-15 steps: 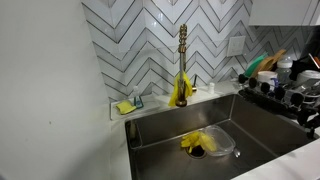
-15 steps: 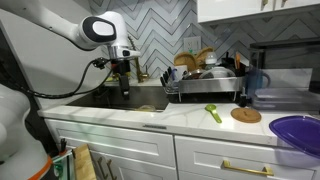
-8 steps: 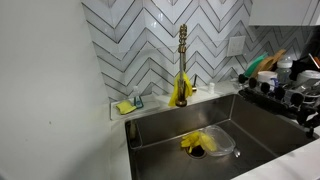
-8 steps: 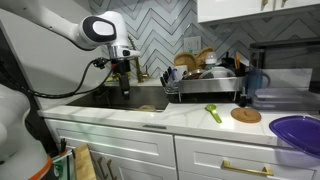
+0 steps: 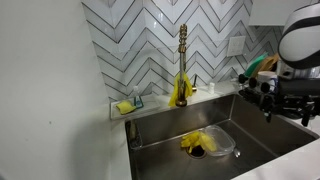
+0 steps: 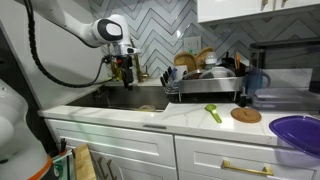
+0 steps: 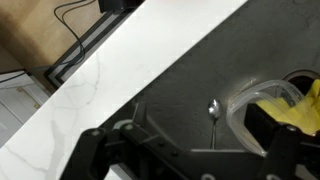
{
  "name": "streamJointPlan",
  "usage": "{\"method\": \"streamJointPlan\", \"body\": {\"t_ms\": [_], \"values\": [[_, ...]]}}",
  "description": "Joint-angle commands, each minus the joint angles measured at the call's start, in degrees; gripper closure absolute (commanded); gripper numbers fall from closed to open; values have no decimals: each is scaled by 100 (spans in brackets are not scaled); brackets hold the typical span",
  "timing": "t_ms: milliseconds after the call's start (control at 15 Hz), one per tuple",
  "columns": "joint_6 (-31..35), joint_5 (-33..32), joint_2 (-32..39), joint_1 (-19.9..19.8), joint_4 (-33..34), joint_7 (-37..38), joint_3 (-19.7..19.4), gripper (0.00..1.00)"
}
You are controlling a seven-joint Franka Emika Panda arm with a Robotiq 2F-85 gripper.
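My gripper (image 7: 195, 162) hangs open above the steel sink (image 7: 170, 90), with nothing between its fingers. Straight below it a metal spoon (image 7: 213, 108) lies on the sink floor. Just beside the spoon sits a clear plastic container (image 7: 243, 105) holding a yellow cloth (image 7: 310, 108). In an exterior view the gripper (image 5: 272, 106) is at the right over the sink, and the container (image 5: 226, 143) with the yellow cloth (image 5: 198, 142) rests near the drain. The gripper (image 6: 127, 76) also shows above the sink basin.
A brass faucet (image 5: 183, 48) with a yellow cloth (image 5: 180, 92) draped on it stands behind the sink. A sponge holder (image 5: 125, 106) sits at the back left. A loaded dish rack (image 6: 205, 80), green utensil (image 6: 214, 113), wooden disc (image 6: 245, 115) and purple bowl (image 6: 297, 132) occupy the counter.
The arm has moved in over the sink at about the same height, coming into an exterior view at the right. The jaws have stayed open.
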Motion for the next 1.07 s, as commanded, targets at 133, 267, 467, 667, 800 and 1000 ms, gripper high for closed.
{"method": "streamJointPlan", "body": {"t_ms": [133,267,467,667,800,1000], "values": [[119,-233,773,263,560,409,-33,0],[139,-470,1167,338,828,603,-43,0],[140,-524,1318,354,949,628,-59,0],[140,-525,1314,354,968,629,-58,0],[140,-525,1314,354,968,630,-58,0],[504,-477,1599,457,1065,1047,-26,0]]}}
